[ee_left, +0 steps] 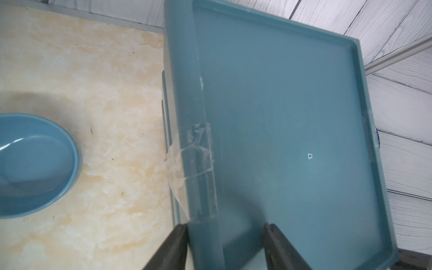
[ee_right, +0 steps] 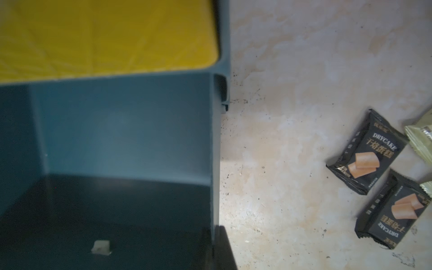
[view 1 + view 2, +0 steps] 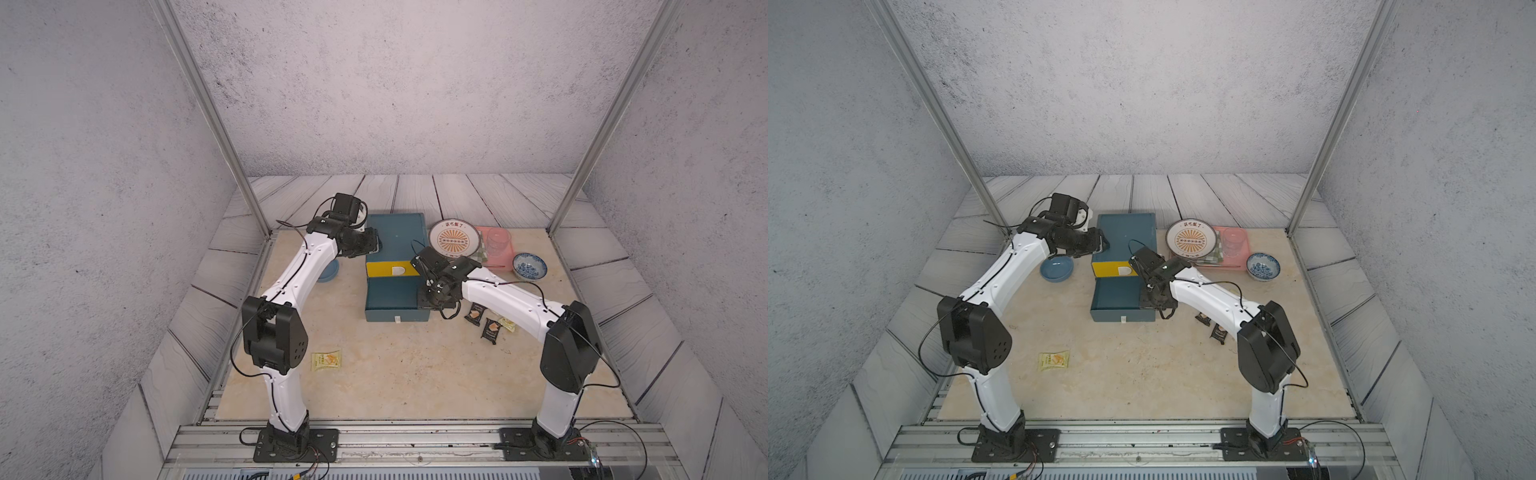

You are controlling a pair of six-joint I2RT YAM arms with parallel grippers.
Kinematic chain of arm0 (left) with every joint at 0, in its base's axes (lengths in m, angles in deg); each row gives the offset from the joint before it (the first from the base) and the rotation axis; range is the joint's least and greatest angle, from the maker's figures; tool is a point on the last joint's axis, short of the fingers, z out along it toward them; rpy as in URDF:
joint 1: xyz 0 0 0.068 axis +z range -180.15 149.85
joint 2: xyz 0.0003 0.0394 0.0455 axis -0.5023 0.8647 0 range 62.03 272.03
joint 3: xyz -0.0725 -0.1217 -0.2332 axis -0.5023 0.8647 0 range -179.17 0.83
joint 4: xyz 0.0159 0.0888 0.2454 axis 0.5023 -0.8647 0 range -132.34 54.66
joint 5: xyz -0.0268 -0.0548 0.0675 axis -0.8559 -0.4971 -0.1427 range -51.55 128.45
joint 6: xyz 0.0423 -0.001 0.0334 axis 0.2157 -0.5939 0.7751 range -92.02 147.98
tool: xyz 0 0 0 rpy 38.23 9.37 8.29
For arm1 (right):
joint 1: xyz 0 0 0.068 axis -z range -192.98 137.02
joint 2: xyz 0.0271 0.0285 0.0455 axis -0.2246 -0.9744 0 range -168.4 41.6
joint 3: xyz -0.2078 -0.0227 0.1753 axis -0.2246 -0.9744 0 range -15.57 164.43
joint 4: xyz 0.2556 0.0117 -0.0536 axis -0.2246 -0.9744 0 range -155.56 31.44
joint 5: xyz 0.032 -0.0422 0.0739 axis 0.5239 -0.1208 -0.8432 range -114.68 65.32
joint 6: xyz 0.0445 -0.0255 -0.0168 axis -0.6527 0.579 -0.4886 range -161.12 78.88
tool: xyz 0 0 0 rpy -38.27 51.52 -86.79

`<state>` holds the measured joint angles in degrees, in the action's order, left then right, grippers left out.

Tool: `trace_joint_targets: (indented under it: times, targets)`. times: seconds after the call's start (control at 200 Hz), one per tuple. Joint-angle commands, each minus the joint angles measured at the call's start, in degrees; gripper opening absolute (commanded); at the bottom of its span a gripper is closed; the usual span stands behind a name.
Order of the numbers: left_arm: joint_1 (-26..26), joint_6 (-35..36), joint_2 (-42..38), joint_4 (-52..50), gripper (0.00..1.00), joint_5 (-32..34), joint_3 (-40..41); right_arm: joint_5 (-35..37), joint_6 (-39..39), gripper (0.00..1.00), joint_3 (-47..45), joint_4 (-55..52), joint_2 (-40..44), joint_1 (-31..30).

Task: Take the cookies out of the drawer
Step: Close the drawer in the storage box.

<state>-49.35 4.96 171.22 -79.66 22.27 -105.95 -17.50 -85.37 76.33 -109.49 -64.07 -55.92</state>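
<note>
Your left arm (image 3: pixel 291 274) stretches forward from its base, elbow raised and wrist turned inward, and the left gripper (image 1: pixel 225 247) has both fingers standing apart. Your right arm (image 3: pixel 507 295) reaches forward and inward with the wrist pitched down. The right gripper (image 3: pixel 430 306) points downward, jaws closed together.

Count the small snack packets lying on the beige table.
4. One pale yellow flat packet lies alone near the left arm. A black packet, another black packet and a pale packet cluster beside the right arm, which may hide more.
</note>
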Motion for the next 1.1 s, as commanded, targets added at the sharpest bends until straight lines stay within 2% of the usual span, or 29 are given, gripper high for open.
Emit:
trace_joint_targets:
  times: [0.0,0.13,0.195,0.305,0.42,0.616,0.706,0.741,0.791,0.811,0.831,0.936,1.096]
  targets:
    - [-1.4,3.6,3.3,-9.5,0.54,-3.8,3.9,2.9,-3.1,0.00,3.0,5.5,-0.5,0.3]
    - [-1.5,4.5,3.6,-9.4,0.54,-4.4,4.4,6.1,-3.5,0.01,4.7,5.9,-2.0,0.3]
    - [-1.3,5.0,3.8,-9.6,0.53,-4.7,4.4,6.4,-3.5,0.25,5.6,5.1,-2.5,0.7]
    - [-0.7,5.6,4.2,-9.7,0.52,-5.2,4.3,6.0,-3.1,0.43,5.3,3.9,-0.8,0.8]
    - [0.1,5.5,4.7,-9.7,0.51,-5.8,4.2,6.0,-3.8,0.50,-1.9,9.6,5.9,0.4]
    - [0.5,5.4,5.5,-9.6,0.51,-6.2,3.9,4.6,-2.9,0.53,-10.5,14.0,15.7,0.3]
    - [0.5,5.5,5.7,-9.7,0.51,-6.1,3.8,3.2,-2.8,0.53,-15.7,16.6,19.9,-0.6]
    - [0.5,5.5,5.6,-9.7,0.51,-6.0,3.8,2.7,-3.2,0.47,-18.0,17.8,21.5,-0.8]
    - [0.5,5.7,5.8,-9.5,0.51,-5.8,3.8,1.5,-3.7,0.24,-21.9,21.1,23.9,-1.4]
    - [0.5,5.7,5.9,-9.6,0.51,-5.8,3.7,1.7,-4.2,0.09,-23.7,22.8,25.0,-1.9]
    - [0.5,5.7,6.1,-9.7,0.51,-5.9,3.6,2.1,-4.7,0.00,-25.8,24.5,26.1,-2.5]
    - [0.5,5.7,6.7,-10.6,0.51,-6.0,2.9,4.5,-7.4,0.00,-36.6,37.6,30.2,-7.2]
    - [0.5,5.9,7.1,-10.9,0.51,-6.2,2.3,17.0,-6.4,0.00,-43.7,52.5,28.8,-17.0]
